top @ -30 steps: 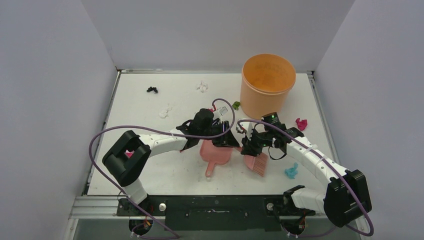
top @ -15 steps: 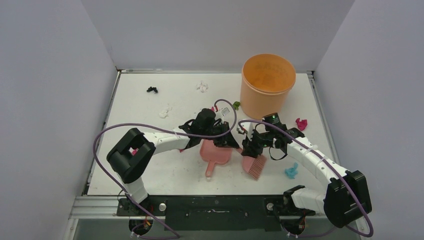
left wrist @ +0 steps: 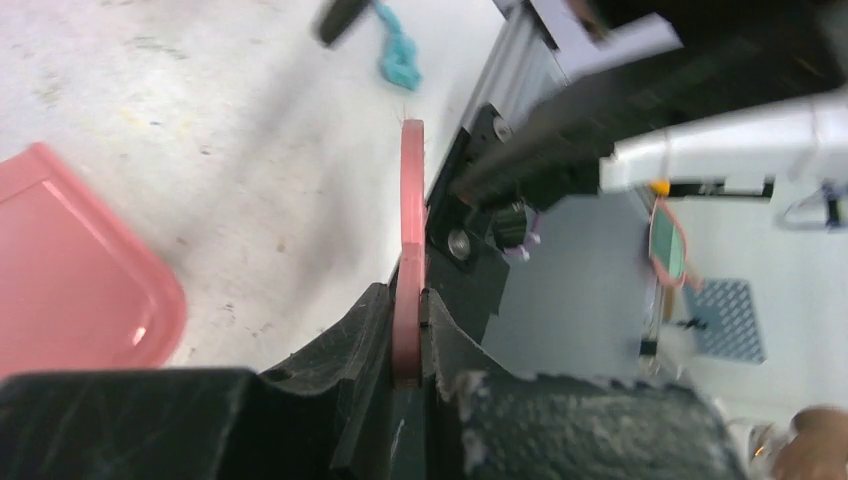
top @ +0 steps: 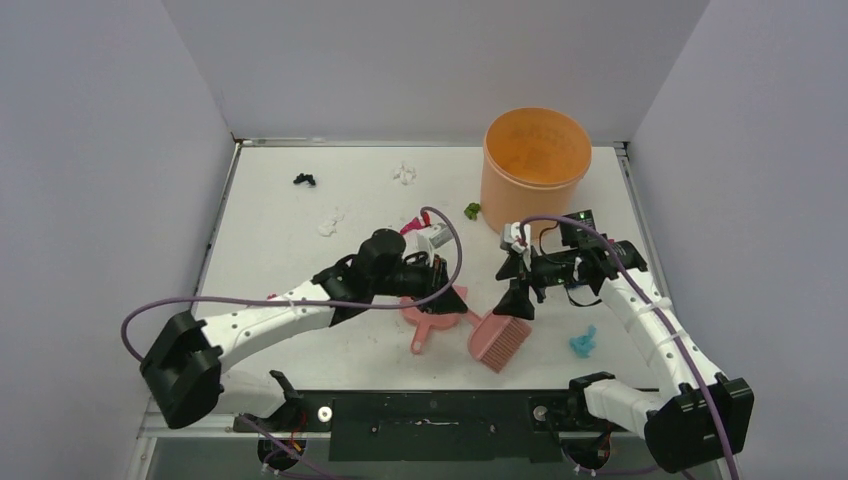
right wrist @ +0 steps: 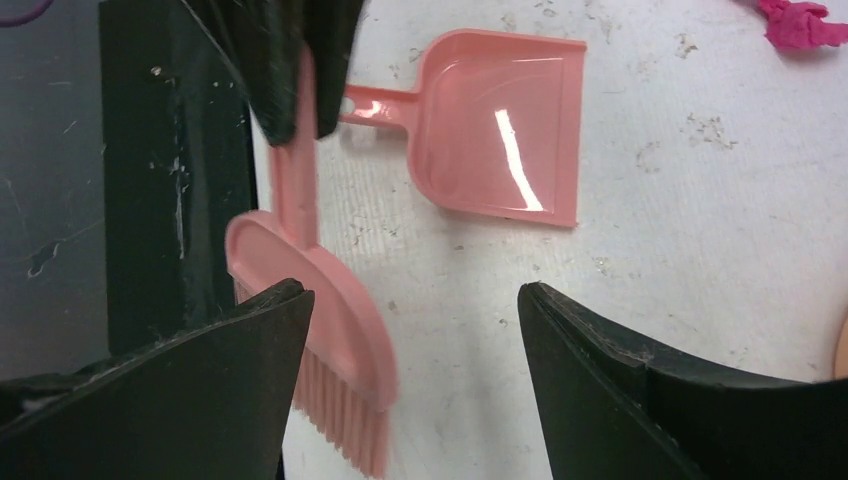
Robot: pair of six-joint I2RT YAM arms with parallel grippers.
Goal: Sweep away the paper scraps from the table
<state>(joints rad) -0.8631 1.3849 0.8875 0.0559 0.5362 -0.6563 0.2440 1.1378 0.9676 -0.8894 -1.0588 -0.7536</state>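
Top external: noted left fingers (top: 437, 282) shut tight on handle of pink brush (top: 498, 340), just beside pink dustpan (top: 432, 316). Logged right fingers (top: 516, 285) spread wide, gripping nothing, over brush. Found paper scraps (top: 304, 180) scattered across worktop (top: 280, 260): black and white far side, green by orange bucket (top: 535, 160), light blue near right.
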